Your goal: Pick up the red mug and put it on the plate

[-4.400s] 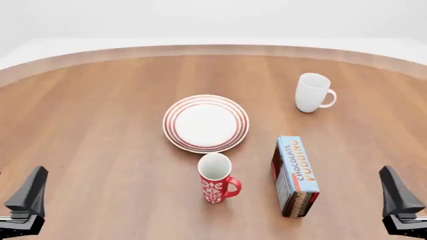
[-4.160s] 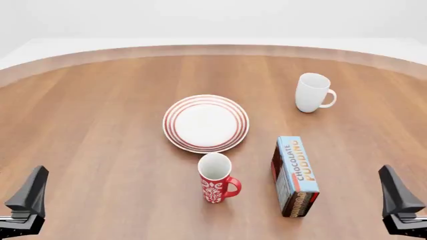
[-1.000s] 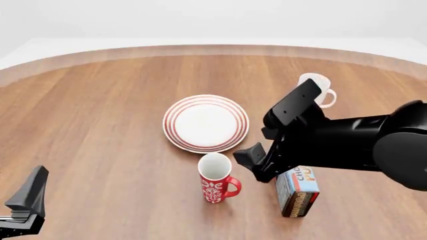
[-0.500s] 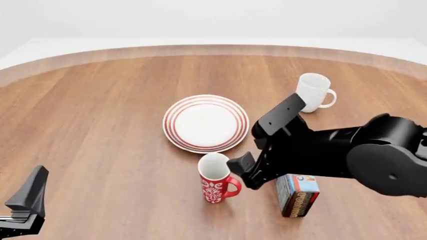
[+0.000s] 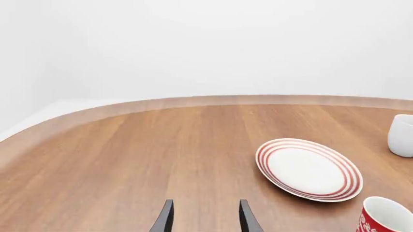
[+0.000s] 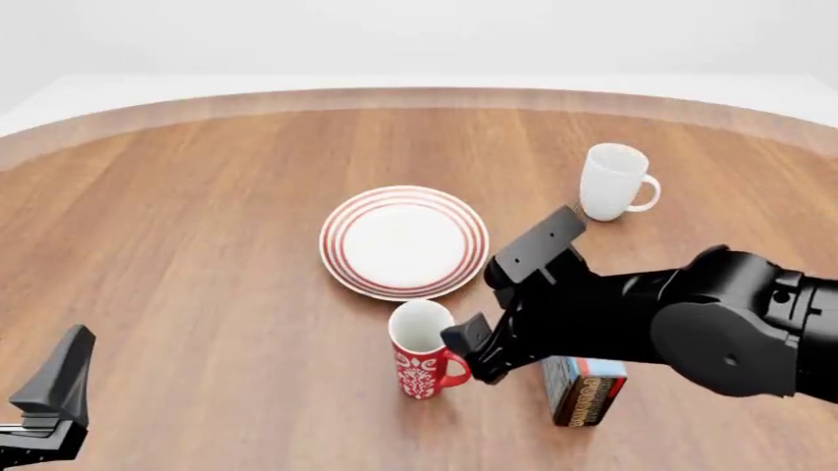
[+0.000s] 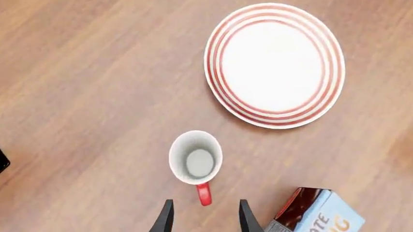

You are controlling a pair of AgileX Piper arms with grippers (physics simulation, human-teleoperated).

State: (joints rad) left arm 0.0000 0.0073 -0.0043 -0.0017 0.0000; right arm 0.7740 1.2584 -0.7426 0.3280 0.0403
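Note:
The red mug (image 6: 421,349) stands upright on the table, just nearer than the plate (image 6: 403,240), with its handle to the right. My right gripper (image 6: 470,345) hangs over the mug's handle side, pointing down. In the right wrist view the right gripper (image 7: 204,222) is open and empty, and the mug (image 7: 195,157) and its handle (image 7: 204,194) sit just ahead of the fingertips. The plate (image 7: 274,65) lies beyond. My left gripper (image 6: 53,392) rests at the near left, open (image 5: 205,222). The left wrist view shows the plate (image 5: 308,169) and part of the mug (image 5: 386,217).
A plain white mug (image 6: 613,182) stands at the far right. A blue chocolate pudding box (image 6: 584,389) lies right of the red mug, mostly hidden under my right arm (image 6: 681,319). It also shows in the right wrist view (image 7: 316,212).

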